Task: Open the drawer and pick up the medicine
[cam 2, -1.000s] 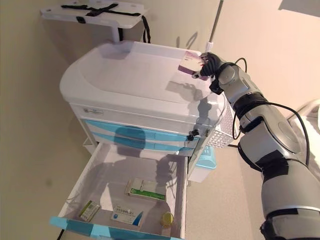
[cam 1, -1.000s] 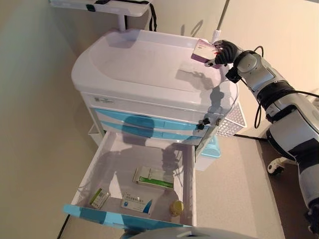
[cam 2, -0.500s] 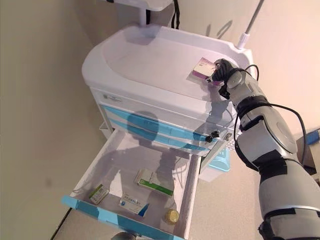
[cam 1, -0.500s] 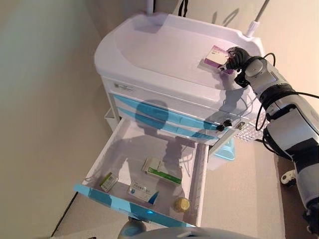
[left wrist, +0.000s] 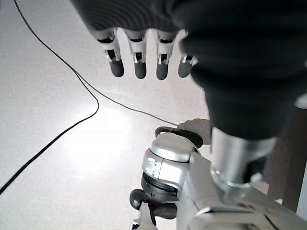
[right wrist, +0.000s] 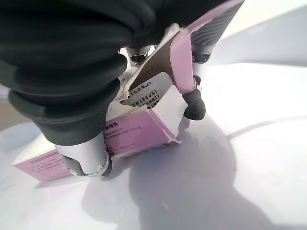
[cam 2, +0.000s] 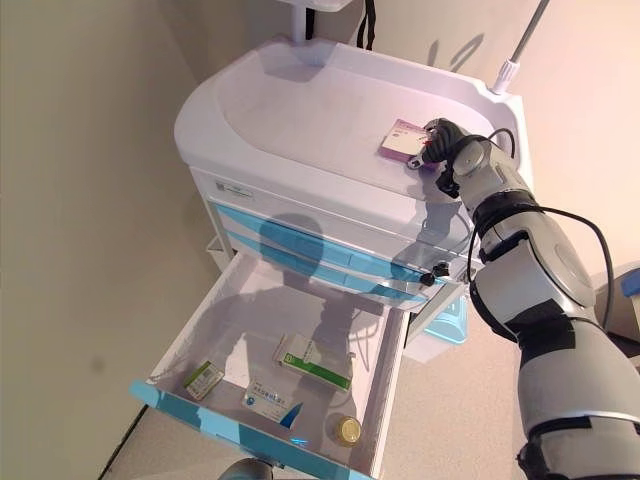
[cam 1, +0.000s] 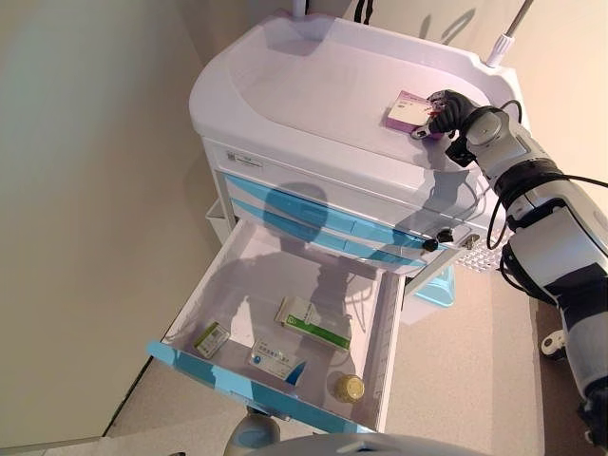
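Left hand (left wrist: 144, 60): fingers straight, idle, over floor | open drawer (cam 1: 204, 372): other boxes inside | right hand (cam 1: 445, 106): clamped on pink medicine box (cam 1: 407, 109) on cart worktop (cam 1: 313, 85) | box: light, crushable cardboard; grip flat sides.

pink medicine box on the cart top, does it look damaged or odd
Yes. The pink cardboard medicine box in the right hand has its end flap torn open and crumpled, showing white inner card. It rests on the white cart top, fingers curled round it.

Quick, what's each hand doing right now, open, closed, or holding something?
Left hand: open, fingers straight, holding nothing.
Right hand: shut on the pink medicine box on the cart top.
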Robot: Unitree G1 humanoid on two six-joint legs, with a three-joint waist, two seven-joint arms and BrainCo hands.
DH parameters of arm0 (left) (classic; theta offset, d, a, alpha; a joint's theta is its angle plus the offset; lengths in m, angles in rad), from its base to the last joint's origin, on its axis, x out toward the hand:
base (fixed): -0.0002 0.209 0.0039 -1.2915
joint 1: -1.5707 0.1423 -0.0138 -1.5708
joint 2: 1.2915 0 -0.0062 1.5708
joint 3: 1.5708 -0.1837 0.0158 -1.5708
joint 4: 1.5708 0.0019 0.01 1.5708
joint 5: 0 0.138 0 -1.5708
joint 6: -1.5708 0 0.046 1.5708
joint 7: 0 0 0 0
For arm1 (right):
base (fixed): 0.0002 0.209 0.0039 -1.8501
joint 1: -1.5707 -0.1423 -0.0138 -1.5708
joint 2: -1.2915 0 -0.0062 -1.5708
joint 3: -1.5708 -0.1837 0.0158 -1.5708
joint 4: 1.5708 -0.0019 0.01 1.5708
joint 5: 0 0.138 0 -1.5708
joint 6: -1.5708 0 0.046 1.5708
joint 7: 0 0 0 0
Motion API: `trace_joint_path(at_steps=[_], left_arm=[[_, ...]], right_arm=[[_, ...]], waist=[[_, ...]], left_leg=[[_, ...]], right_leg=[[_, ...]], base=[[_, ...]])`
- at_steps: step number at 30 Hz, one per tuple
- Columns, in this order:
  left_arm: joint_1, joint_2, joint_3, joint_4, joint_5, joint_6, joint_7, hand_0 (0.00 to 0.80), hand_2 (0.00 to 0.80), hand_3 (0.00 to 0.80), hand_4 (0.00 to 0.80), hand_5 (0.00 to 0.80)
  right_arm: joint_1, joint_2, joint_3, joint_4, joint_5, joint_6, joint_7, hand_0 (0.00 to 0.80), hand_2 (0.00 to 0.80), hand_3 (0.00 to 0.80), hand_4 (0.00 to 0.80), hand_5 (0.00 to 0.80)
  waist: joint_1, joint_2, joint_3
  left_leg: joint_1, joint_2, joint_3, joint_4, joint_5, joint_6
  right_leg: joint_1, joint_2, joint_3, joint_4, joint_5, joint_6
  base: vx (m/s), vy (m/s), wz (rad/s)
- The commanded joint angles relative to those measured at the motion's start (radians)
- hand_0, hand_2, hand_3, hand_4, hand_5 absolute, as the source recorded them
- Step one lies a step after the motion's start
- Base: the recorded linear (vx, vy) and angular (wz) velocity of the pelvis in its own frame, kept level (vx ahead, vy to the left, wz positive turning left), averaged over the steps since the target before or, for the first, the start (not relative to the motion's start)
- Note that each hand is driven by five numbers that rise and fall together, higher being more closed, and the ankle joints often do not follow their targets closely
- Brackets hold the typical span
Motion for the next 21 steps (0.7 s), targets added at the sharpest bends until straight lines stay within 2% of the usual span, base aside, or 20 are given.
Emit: trace_joint_path(at_steps=[1,2,3,14,21], left_arm=[[-0.05,0.022,-0.018,0.014,0.005,0.001,-0.013,0.0,0.0,0.0,0.0,0.0],[-0.049,0.021,-0.019,0.014,0.005,0.002,-0.016,0.0,0.0,0.0,0.0,0.0],[-0.045,0.019,-0.019,0.014,0.009,0.002,-0.018,0.0,0.0,0.0,0.0,0.0],[-0.05,0.015,-0.015,0.024,0.013,0.002,-0.011,0.0,0.0,0.0,0.0,0.0],[-0.063,0.018,-0.007,0.036,0.006,-0.001,-0.003,0.0,0.0,0.0,0.0,0.0]], right_arm=[[0.022,0.008,0.04,-0.049,0.026,-0.017,0.054,0.791,0.791,0.791,0.791,0.791],[0.025,0.009,0.04,-0.048,0.025,-0.018,0.053,0.439,0.439,0.439,0.439,0.439],[0.027,0.012,0.042,-0.054,0.019,-0.019,0.057,0.0,0.0,0.0,0.0,0.0],[0.001,0.009,0.006,-0.04,0.029,-0.03,0.006,0.0,0.0,0.0,0.0,0.0],[-0.047,-0.036,-0.015,-0.096,0.096,-0.054,-0.058,0.0,0.0,0.0,0.0,0.0]], waist=[[0.026,-0.033,0.033],[0.026,-0.032,0.034],[0.026,-0.031,0.034],[0.021,-0.033,0.032],[0.002,-0.035,0.025]], left_leg=[[0.055,-0.056,-0.002,0.024,-0.076,0.037],[0.054,-0.056,-0.004,0.023,-0.076,0.037],[0.054,-0.057,-0.006,0.024,-0.076,0.037],[0.055,-0.056,-0.005,0.025,-0.077,0.037],[0.064,-0.053,0.002,0.024,-0.08,0.035]], right_leg=[[-0.031,-0.046,-0.005,0.063,0.046,0.064],[-0.031,-0.046,-0.006,0.063,0.046,0.064],[-0.031,-0.046,-0.007,0.062,0.045,0.063],[-0.03,-0.045,-0.009,0.06,0.046,0.062],[-0.028,-0.043,0.001,0.063,0.046,0.061]], base=[[0.0,0.0,0.0],[0.0,0.0,0.0],[0.0,0.0,0.0],[0.0,0.0,0.0],[0.0,0.0,0.0]])
